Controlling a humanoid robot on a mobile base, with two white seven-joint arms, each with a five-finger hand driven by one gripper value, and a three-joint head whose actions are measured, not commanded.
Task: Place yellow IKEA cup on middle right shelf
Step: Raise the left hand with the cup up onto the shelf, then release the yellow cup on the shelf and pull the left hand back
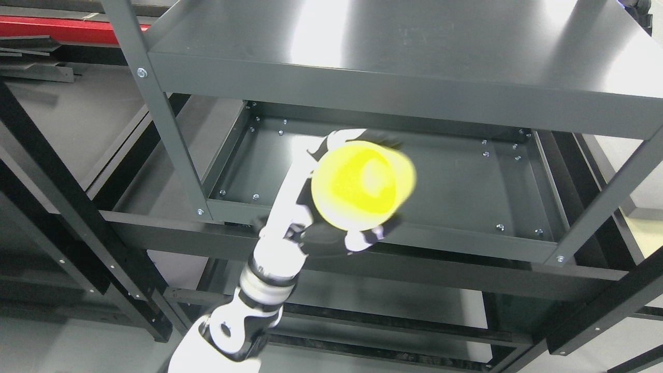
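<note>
A white and black robot arm (259, 290) rises from the bottom edge of the view, left of the middle, and reaches up and away toward a dark grey metal shelving unit (171, 140). This is the left arm. Its wrist shows grey rings, and above that sits the left hand (331, 207), white with black finger segments.

The hand is closed around a yellow cup (362, 185). The fingers are curled, not spread: one black-tipped finger (370, 235) wraps under the near side of the cup, and others reach around its far upper side, so the cup sits clamped between them. The cup is tipped so that its open mouth faces the camera, showing a bright yellow inside and a round base deep within. It looks slightly blurred at the rim.

The cup is held in the air, in front of and above a recessed grey shelf tray (466, 176) with small bolts along its edges. It does not touch the tray. Whether it is already inside the shelf opening or just at the front edge cannot be told.

Farther up, a wide flat top shelf (393, 46) catches a pale glare of light. To the far left lie black frame beams (46, 171) and a red strip (57, 28) at the top corner.
</note>
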